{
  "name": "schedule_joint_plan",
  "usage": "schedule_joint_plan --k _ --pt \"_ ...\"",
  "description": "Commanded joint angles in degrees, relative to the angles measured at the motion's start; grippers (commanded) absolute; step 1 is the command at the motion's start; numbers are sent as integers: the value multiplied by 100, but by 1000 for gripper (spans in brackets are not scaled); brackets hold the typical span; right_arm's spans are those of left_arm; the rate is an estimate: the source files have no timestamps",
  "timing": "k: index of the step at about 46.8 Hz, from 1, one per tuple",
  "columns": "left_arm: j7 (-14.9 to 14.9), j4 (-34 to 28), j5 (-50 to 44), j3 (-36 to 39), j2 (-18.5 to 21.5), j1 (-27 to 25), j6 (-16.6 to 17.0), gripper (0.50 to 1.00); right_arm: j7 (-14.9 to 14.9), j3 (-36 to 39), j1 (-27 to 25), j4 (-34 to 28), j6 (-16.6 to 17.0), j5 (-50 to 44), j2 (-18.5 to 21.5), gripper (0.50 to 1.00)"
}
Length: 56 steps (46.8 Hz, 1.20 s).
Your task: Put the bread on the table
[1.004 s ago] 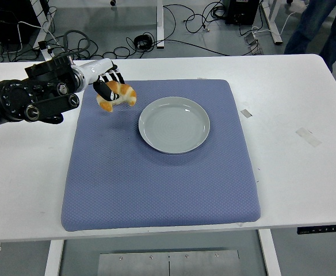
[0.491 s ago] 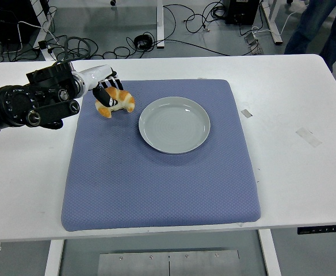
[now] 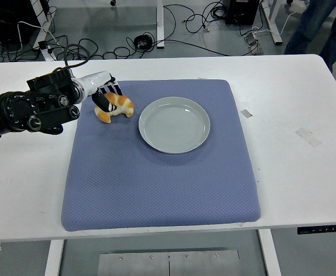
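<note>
Where the white table [image 3: 306, 190] met the bottom of the frame, its near edge ran bare from side to side, with a small dark panel under the lower right corner whose marks were too small to read. A blue-grey mat [image 3: 156, 184] covered the table's middle, its near half open and unoccupied, and wide white margins lay free to its left and right. Two short strips of tape [image 3: 309, 137] sat on the right margin, well apart from everything else. In the mat's upper centre stood a pale green plate [image 3: 174, 124], nothing on it. Just left of the plate, near the mat's upper left corner, the bread [image 3: 115, 107], a golden croissant-shaped piece, sat low against the mat; whether it rested fully there could not be told. The left hand [image 3: 102, 95] came in from the left edge of the frame and its fingers were curled around the bread's left end. No brand or legible writing showed anywhere. Beyond the far table edge, cables [image 3: 139, 43] sprawled over the floor, and a person's legs [image 3: 320, 26] stood at the upper right.
</note>
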Motion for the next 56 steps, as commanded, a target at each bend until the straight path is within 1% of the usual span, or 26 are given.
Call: schedule_joint_plan --k 1,4,7,10,15,19,22,28,32,35,38,41,45,50,56 --pt "-106 14 -60 -21 22 -8 24 886 -1 -8 0 0 0 0 0 1000" --pt "-221 14 -104 -64 39 -8 51 922 -1 0 0 0 0 0 0 1000" --pt "-265 -3 -139 -108 57 -8 42 958 -1 0 0 0 0 0 0 1000" --pt "-265 -29 -156 -126 136 -17 42 971 -1 0 0 0 0 0 0 1000" --pt "-265 -73 -174 -187 224 -78 16 975 -1 0 0 0 0 0 0 1000" --pt "-256 -196 -227 -415 443 -140 7 977 -1 0 0 0 0 0 0 1000" --pt "-256 -232 -244 -609 549 -271 7 978 -1 0 0 0 0 0 0 1000" --pt "-230 -214 -253 -697 672 -596 -20 978 -1 -8 0 0 0 0 0 1000" --pt "-212 -162 -271 -916 699 -720 50 978 -1 0 0 0 0 0 0 1000" --pt "-238 -65 -437 -1372 699 -597 243 978 -1 0 0 0 0 0 0 1000" --pt "-274 40 -762 -1961 664 -220 446 978 -1 0 0 0 0 0 0 1000" --pt "-282 67 -912 -2576 628 140 490 978 -1 0 0 0 0 0 0 1000" --pt "-274 76 -1000 -3148 585 396 499 978 -1 0 0 0 0 0 0 1000" --pt "-274 76 -1000 -3518 514 616 490 978 -1 0 0 0 0 0 0 1000" --pt "-212 76 -1000 -3659 549 634 420 978 -1 0 0 0 0 0 0 1000"
